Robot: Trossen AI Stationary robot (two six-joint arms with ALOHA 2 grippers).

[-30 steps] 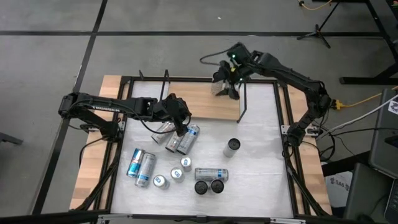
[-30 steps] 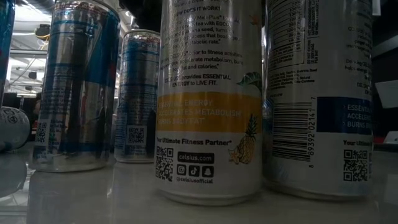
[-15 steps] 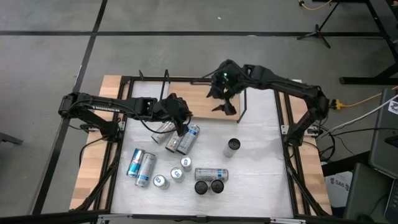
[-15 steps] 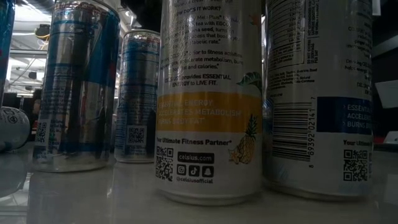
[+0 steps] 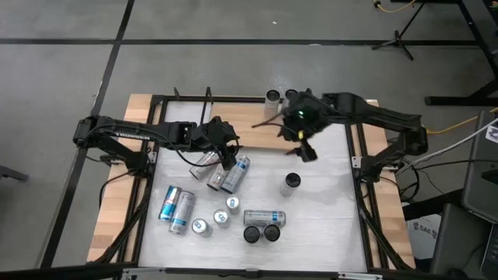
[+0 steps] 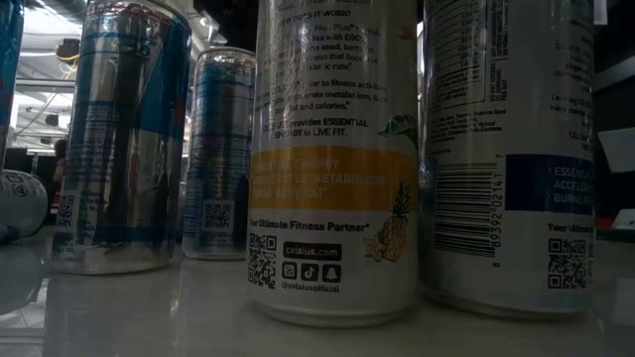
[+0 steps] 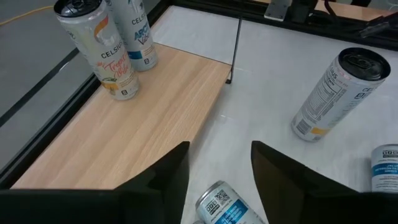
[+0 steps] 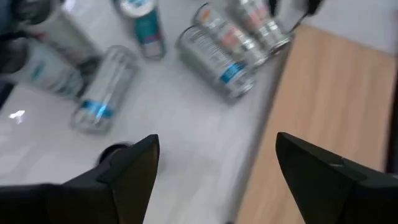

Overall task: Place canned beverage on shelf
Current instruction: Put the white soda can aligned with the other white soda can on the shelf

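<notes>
The shelf (image 5: pixel 245 124), a light wooden board in a black rod frame, lies at the table's far side. Two cans (image 5: pixel 272 97) (image 5: pixel 292 95) stand upright on its far right end, seen in the left wrist view as the cans (image 7: pixel 102 50) (image 7: pixel 134 31). My right gripper (image 5: pixel 305 150) (image 8: pixel 217 146) hangs open over the white table just near of the shelf's right end, holding nothing. My left gripper (image 5: pixel 227 160) (image 7: pixel 219 149) is open over several lying cans (image 5: pixel 226 177). The end of one lying can (image 7: pixel 222 204) shows in the gap between its fingers. My left gripper's fingers are well above the lying can's end (image 7: pixel 214 200), slanting down from the table's left. They do not touch it. The can lies on its side on the table.
One can (image 5: pixel 290 184) (image 7: pixel 336 93) stands alone on the table near the right gripper. Several more cans, standing and lying (image 5: pixel 264 217), crowd the near middle and fill the low view (image 6: pixel 332 159). The shelf's upright black rods (image 5: pixel 302 128) stand at its ends.
My right gripper has drawn back from the shelf's far right end toward the table's near edge and now hangs over the white table. The two cans stand uncovered on the shelf where it was.
</notes>
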